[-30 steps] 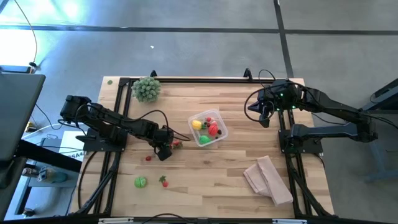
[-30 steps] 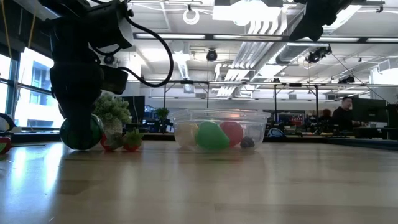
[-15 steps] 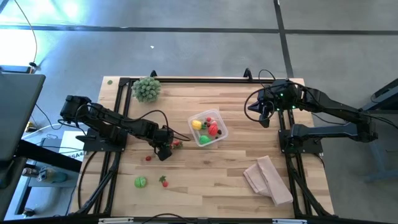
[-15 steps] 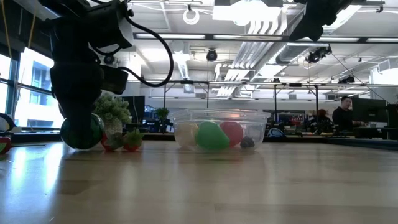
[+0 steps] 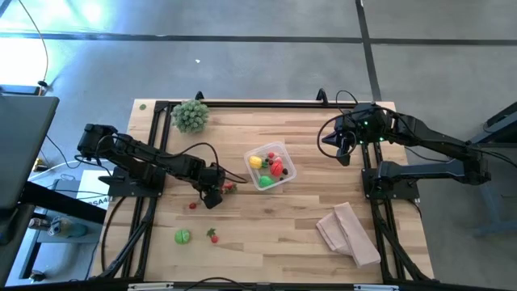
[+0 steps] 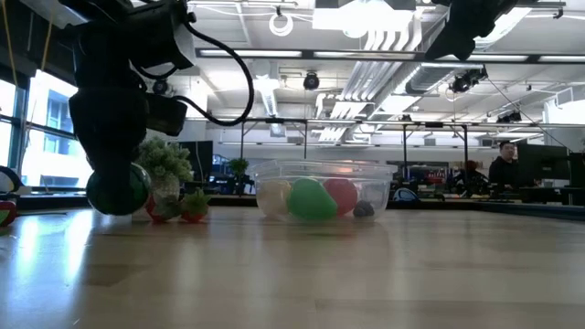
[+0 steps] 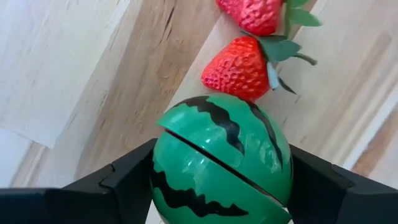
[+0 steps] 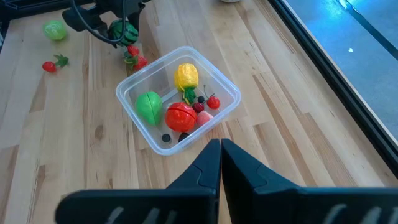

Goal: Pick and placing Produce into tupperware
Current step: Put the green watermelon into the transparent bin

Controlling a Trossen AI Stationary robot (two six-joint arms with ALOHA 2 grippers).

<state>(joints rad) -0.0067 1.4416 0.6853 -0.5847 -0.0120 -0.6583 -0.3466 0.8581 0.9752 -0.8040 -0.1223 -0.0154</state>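
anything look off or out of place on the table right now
Nothing is spilled or damaged. The tupperware sits upright with produce inside. The only oddity: a tan folded cloth lies askew near the right arm's base, unrelated to the produce. The left end effector grips a toy watermelon beside two strawberries.

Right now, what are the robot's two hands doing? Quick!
Left gripper: closed on the toy watermelon, beside two strawberries.
Right gripper: shut, holding nothing, up near the container.
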